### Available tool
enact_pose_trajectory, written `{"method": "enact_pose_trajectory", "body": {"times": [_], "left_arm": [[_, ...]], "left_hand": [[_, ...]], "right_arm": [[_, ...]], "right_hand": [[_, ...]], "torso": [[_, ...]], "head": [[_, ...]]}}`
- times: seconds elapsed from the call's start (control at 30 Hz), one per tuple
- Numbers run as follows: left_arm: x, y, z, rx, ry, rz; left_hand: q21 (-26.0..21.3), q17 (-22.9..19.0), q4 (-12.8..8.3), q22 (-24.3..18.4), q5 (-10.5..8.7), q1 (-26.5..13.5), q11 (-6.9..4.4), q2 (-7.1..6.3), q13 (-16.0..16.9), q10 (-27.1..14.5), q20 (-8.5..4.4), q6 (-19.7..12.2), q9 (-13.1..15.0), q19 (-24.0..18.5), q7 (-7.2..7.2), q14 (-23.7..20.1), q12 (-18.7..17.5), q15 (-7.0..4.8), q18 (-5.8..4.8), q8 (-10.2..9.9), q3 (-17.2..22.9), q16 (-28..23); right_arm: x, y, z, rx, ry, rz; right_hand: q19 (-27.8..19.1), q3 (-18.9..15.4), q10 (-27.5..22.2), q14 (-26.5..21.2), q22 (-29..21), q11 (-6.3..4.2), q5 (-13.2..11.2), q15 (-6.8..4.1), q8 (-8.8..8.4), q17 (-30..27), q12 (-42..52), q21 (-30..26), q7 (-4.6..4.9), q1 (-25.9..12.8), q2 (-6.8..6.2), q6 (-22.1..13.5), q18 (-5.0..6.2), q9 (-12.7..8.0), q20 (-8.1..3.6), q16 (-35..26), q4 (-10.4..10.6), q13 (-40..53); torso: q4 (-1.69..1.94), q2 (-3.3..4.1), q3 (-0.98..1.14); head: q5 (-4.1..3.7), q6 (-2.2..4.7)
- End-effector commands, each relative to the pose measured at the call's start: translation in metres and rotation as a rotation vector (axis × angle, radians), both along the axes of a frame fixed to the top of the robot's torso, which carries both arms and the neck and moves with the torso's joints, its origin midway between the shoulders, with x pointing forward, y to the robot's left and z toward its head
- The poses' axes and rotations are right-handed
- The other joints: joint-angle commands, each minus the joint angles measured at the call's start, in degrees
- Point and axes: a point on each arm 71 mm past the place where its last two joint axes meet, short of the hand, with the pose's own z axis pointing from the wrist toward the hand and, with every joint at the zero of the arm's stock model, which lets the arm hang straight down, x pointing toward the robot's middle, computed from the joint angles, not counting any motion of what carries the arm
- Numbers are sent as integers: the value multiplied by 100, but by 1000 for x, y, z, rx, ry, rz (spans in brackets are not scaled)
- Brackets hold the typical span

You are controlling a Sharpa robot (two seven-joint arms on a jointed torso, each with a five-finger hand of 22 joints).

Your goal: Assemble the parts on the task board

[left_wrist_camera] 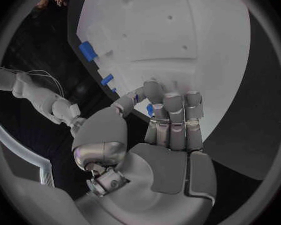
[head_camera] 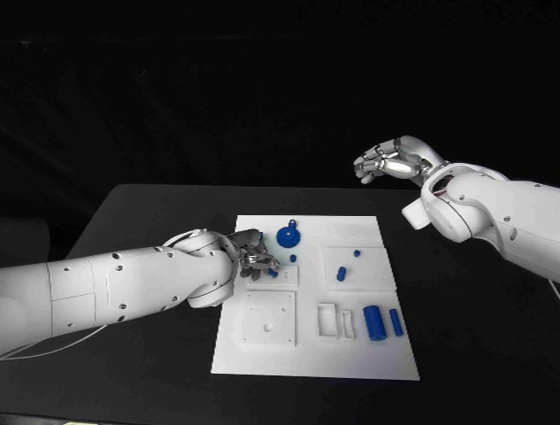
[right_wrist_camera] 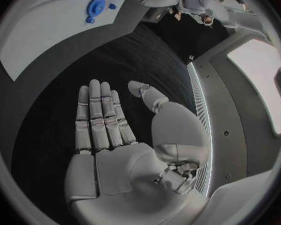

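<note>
Currently left hand (head_camera: 252,258) on task board (head_camera: 356,359) left edge, fingers curled onto small blue part (left_wrist_camera: 150,109); grip unconfirmed. Right hand (head_camera: 389,161) spread, empty, raised well apart. Part likely light, rigid, smooth plastic: pinch opposite sides, modest force.

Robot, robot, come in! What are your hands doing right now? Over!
Left hand pinching small blue part at task board left edge. Right hand open, raised off board. Nothing in the way.

Small blue part (left_wrist_camera: 150,109) mostly hidden behind curled silver fingers (left_wrist_camera: 173,116) of left hand (head_camera: 253,257), grip on it indeterminate, white rectangular task board (right_wrist_camera: 47,30) cut off by circle's rim in right wrist view.
</note>
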Motion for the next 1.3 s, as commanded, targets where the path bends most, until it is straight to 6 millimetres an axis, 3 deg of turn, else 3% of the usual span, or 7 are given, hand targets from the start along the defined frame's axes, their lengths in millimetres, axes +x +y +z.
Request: {"method": "enact_pose_trajectory", "body": {"times": [0.03, 1.3], "left_arm": [[0, -2, 1, 3, -24, -13], [-3, -2, -3, 25, 26, -43]], "left_hand": [[22, -10, 21, 7, 22, 84, -165, 15, -7, -200, -658, 764, 127, 38, -612, -21, 26, -74, 20, 15, 7, 28], [20, -43, 20, 16, 21, 116, -168, -1, -23, -200, -657, 769, 141, 28, -614, -22, 48, -75, 17, 8, 7, 55]], "right_arm": [[0, 1, 0, -7, 0, 15], [-1, 2, -3, -7, 6, 17]], "right_hand": [[-4, -35, 22, -5, -8, 19, 20, 54, -25, -5, -36, -31, -8, -34, -37, -35, 35, -9, 31, -21, -7, -9], [-4, -41, 33, -2, -7, 18, 30, 53, -23, -3, -50, -37, -9, -37, -32, -35, 35, -12, 30, -27, -4, -11]], "torso": [[7, 2, -1], [2, 2, 3]], "head": [[-7, -7], [2, -22]]}}
